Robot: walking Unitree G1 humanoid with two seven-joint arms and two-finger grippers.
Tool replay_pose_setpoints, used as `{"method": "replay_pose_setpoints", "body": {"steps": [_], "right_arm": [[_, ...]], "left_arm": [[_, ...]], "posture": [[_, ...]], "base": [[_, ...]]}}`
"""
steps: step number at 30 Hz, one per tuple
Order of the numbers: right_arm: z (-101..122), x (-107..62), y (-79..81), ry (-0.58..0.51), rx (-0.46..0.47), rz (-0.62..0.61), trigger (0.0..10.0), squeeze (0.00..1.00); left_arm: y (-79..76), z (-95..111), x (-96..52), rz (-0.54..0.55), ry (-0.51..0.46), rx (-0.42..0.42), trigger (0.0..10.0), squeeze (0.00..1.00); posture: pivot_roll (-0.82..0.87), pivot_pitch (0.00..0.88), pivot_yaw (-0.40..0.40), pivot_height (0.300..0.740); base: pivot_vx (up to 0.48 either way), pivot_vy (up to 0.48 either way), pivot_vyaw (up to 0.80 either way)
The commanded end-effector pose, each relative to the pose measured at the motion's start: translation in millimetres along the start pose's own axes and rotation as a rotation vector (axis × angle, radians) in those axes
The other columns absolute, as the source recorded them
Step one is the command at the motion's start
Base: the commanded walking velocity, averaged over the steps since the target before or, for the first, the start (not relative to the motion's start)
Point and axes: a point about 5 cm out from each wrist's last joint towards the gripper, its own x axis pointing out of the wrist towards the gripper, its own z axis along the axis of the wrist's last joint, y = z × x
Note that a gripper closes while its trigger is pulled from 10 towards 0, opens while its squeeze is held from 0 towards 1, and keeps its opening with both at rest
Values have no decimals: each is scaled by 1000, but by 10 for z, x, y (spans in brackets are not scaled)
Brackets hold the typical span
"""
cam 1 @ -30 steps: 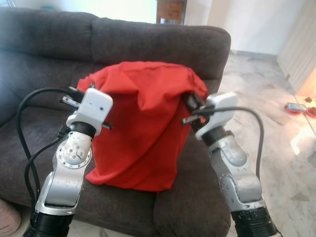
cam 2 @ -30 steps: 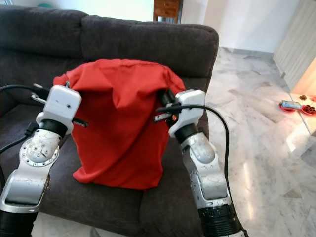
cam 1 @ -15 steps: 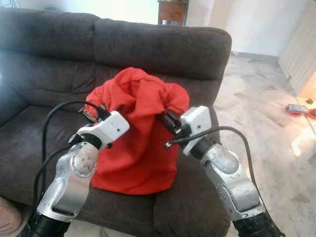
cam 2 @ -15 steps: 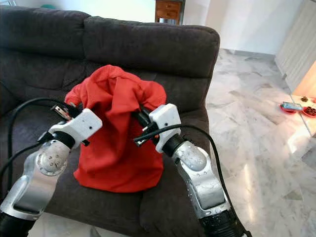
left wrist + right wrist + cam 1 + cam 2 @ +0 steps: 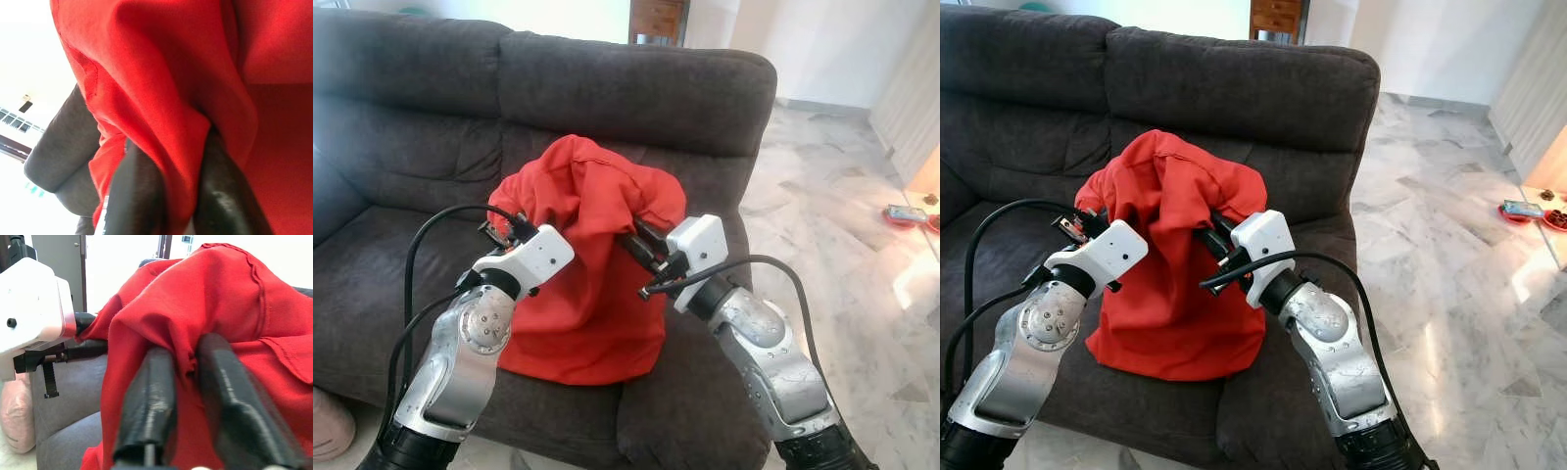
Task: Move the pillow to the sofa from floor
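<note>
**Red pillow on the sofa seat, pinched by 2 pincers**

The pillow (image 5: pixel 592 269) is a limp red fabric bag. Its base rests on the seat cushion of the dark grey sofa (image 5: pixel 636 88), near the sofa's right end, and its top leans toward the backrest. The cloth is bunched and creased, rising to a rounded peak between the 2 arms.

The left pincer (image 5: pixel 509 227) is at the pillow's upper left edge. In the left wrist view its 2 black fingers (image 5: pixel 134 196) are closed nearly together, with a fold of red cloth squeezed between them. The right pincer (image 5: pixel 641 245) is at the pillow's upper right edge. In the right wrist view its fingers (image 5: pixel 151 396) are likewise drawn close, clamping a pleat of the fabric, and the left arm's white wrist housing appears beyond the pillow.

Both silver arms reach forward and bend inward at the wrists, so the 2 white wrist housings face each other across the pillow's top. Black cables loop from each wrist back along the arm.

To the sofa's right lies a pale marble floor (image 5: pixel 847 225). A small red item (image 5: pixel 906 213) lies on it well apart from the sofa, near the picture's right edge. A pink object (image 5: pixel 331 426) is on the floor just beside the sofa's front, at the lower left.
</note>
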Motion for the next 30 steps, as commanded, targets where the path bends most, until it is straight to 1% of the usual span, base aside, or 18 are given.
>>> {"method": "replay_pose_setpoints", "body": {"steps": [1, 14, 15, 16, 17, 18, 19, 20, 21, 22, 24, 26, 27, 30], "right_arm": [[91, 29, 90, -39, 1, 48, 10000, 1000], [85, 35, 59, -42, 10, 19, 10000, 1000], [87, 34, 37, -44, 6, -4, 10000, 1000], [87, 34, 25, -45, 6, -15, 10000, 722], [87, 34, 17, -46, 6, -22, 10000, 722], [90, 29, -20, -50, 1, -50, 10000, 0], [90, 29, -20, -50, 1, -50, 10000, 0], [96, 26, -62, -57, 3, -83, 10000, 0], [98, 25, -70, -59, 4, -89, 10000, 0], [108, 16, -150, -69, 9, -154, 10000, 0], [117, 4, -219, -77, 16, -202, 10000, 0], [127, -3, -246, -86, 34, -210, 10000, 12], [130, -4, -239, -92, 45, -203, 10000, 1000], [128, -2, -226, -94, 50, -199, 10000, 1000]], "left_arm": [[-78, 73, -1, -43, -27, -11, 10000, 1000], [-44, 89, 20, -18, -34, -29, 10000, 1000], [-27, 76, 22, -3, -25, -27, 10000, 1000], [-21, 70, 22, 4, -23, -27, 10000, 318], [-16, 67, 22, 8, -21, -26, 10000, 318], [-9, 62, 20, 13, -21, -28, 10000, 0], [-9, 62, 20, 13, -21, -28, 10000, 0], [-3, 56, 20, 17, -19, -28, 10000, 0], [-2, 55, 19, 18, -18, -28, 10000, 0], [2, 53, 16, 23, -18, -30, 10000, 0], [7, 53, 13, 31, -17, -30, 10000, 0], [22, 54, 12, 48, -17, -34, 10000, 0], [24, 56, 15, 51, -18, -43, 10000, 1000], [30, 57, 16, 54, -19, -40, 10000, 1000]], "posture": [[78, 34, -54, 740], [80, 28, -53, 740], [80, 28, -52, 740], [80, 28, -52, 740], [80, 28, -52, 740], [80, 28, -52, 740], [80, 28, -52, 740], [80, 30, -53, 740], [80, 30, -53, 740], [80, 31, -52, 740], [80, 32, -53, 740], [78, 32, -52, 740], [80, 34, -53, 740], [80, 34, -53, 740]], "base": [[0, 0, 0], [0, 0, 0], [0, 0, 0], [0, 0, 0], [0, 0, 0], [0, 0, 0], [0, 0, 0], [0, 0, 0], [0, 0, 0], [0, 0, 0], [0, 0, 0], [0, 0, 0], [0, 0, 0], [0, 0, 0]]}}
